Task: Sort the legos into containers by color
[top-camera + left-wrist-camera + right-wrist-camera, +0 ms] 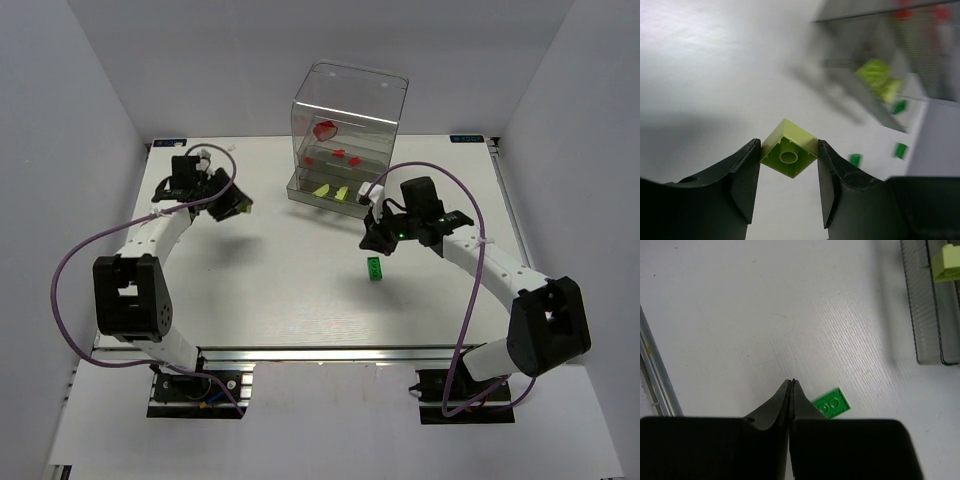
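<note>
My left gripper [789, 145] is shut on a yellow-green brick [790, 152] and holds it above the table, left of the clear container [347, 110]; in the top view it is at the left [232, 203]. The container holds a rounded red piece [325, 129] and red bricks [338, 155] higher up, and yellow-green bricks [331, 191] in the bottom drawer. My right gripper [791, 382] is shut and empty, well above the table, where a dark green brick [831, 403] lies flat. The same brick shows in the top view [374, 268].
The container's drawer edge [932, 315] with a yellow-green brick [948, 265] is at the upper right of the right wrist view. Small blurred green pieces [855, 159] show beyond the left fingers. A metal rail [652, 365] runs along the table edge.
</note>
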